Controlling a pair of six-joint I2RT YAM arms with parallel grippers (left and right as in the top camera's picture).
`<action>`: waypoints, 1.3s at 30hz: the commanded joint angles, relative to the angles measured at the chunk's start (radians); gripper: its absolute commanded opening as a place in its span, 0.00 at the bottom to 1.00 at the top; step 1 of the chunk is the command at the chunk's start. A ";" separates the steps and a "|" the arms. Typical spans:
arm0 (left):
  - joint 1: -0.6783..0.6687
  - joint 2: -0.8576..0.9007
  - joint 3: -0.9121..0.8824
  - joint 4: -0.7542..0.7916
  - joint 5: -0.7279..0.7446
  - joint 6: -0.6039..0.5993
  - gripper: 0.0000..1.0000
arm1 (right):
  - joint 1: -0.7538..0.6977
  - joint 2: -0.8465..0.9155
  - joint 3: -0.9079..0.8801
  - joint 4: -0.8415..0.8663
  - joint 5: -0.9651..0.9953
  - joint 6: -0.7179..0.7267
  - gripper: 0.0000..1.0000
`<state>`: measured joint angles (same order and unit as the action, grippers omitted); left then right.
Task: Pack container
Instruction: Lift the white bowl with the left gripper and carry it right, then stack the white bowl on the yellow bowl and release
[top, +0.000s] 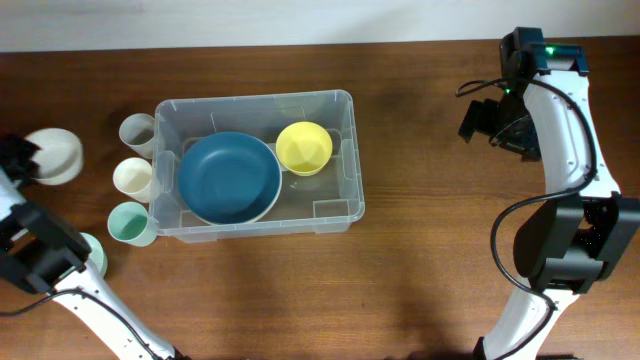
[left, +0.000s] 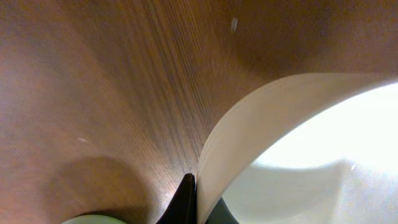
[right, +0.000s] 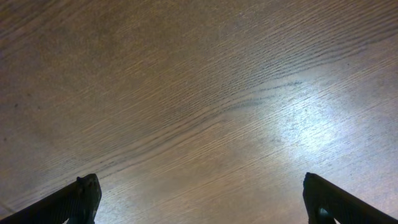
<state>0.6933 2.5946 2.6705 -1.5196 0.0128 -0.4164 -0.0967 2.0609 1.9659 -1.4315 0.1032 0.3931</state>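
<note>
Overhead: container (top: 255, 97) mid-table, blue plate (top: 228, 177) and yellow bowl (top: 303, 147) inside; white bowl (top: 55, 152) at left edge | Left wrist: left gripper (left: 194, 202) pinched on white bowl's rim; grasp step, next likely lift rightward over container wall | Right wrist: right gripper (right: 202, 202) wide open, empty.

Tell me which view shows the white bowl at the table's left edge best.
Overhead: most of the white bowl shows there. Left wrist shows only its rim close up, pinched by the left gripper; right wrist shows only table.
</note>
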 joint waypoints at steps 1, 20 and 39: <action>0.022 -0.004 0.207 -0.043 0.119 -0.002 0.01 | -0.002 -0.005 0.002 0.000 0.002 0.004 0.99; -0.573 -0.189 0.430 -0.168 0.496 0.415 0.01 | -0.002 -0.005 0.002 0.000 0.002 0.004 0.99; -0.953 -0.188 0.001 -0.104 0.032 0.353 0.01 | -0.002 -0.005 0.002 0.000 0.002 0.004 0.99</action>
<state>-0.2684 2.4382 2.7457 -1.6268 0.0803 -0.0486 -0.0967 2.0609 1.9659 -1.4315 0.1036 0.3931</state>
